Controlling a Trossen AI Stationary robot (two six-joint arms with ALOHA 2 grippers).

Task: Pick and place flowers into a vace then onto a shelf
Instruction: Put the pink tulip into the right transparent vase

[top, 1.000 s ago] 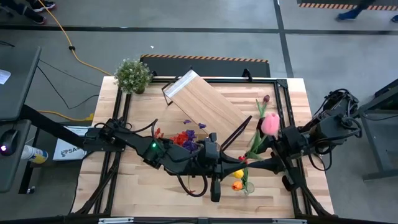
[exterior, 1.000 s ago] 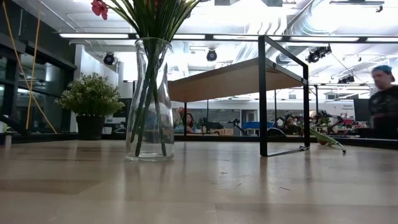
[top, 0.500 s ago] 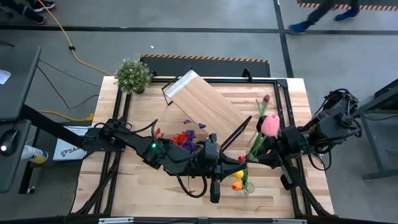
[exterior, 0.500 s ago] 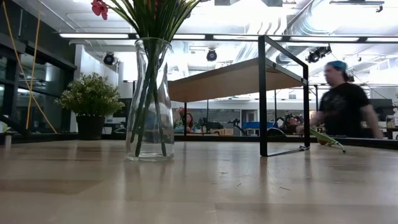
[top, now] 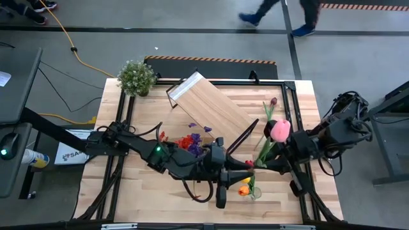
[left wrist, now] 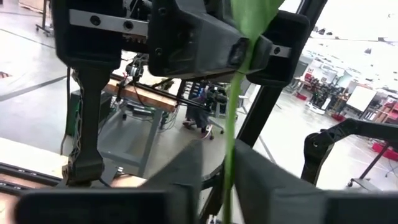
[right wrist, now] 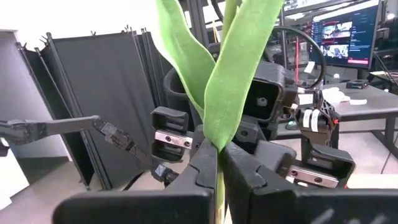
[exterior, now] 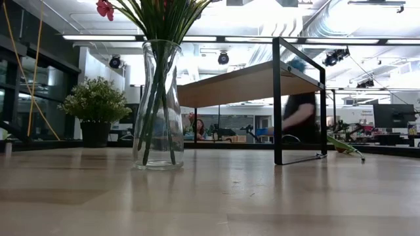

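A pink tulip (top: 279,130) on a long green stem (left wrist: 231,124) hangs in the air over the table's front right. My right gripper (top: 257,163) is shut on it. My left gripper (top: 239,165) faces it from the left, open, one finger on each side of the stem; whether it touches the stem, I cannot tell. The glass vase (exterior: 157,105) stands on the table with several green stems in it. Its red and purple flowers (top: 188,142) show beside my left arm. The shelf (top: 214,108) stands slantwise behind it. My right gripper pinches the tulip's stem, where a green leaf wraps it (right wrist: 217,134), between its two fingers (right wrist: 202,171). The fingers lie level, coming from the table's right, across the stem. The tulip stands roughly upright in the hold, blossom up, lifted clear of the table.
A yellow and an orange tulip (top: 244,185) show near the front edge under the grippers. A dark maroon tulip (top: 273,102) lies on the table right of the shelf. A bushy potted plant (top: 136,76) stands at the far left corner. A person passes behind the table (exterior: 302,118).
Both arms have kept their place. The pink tulip's blossom has shifted a little toward the table's right edge. A person has walked from right to left through the room behind the table.
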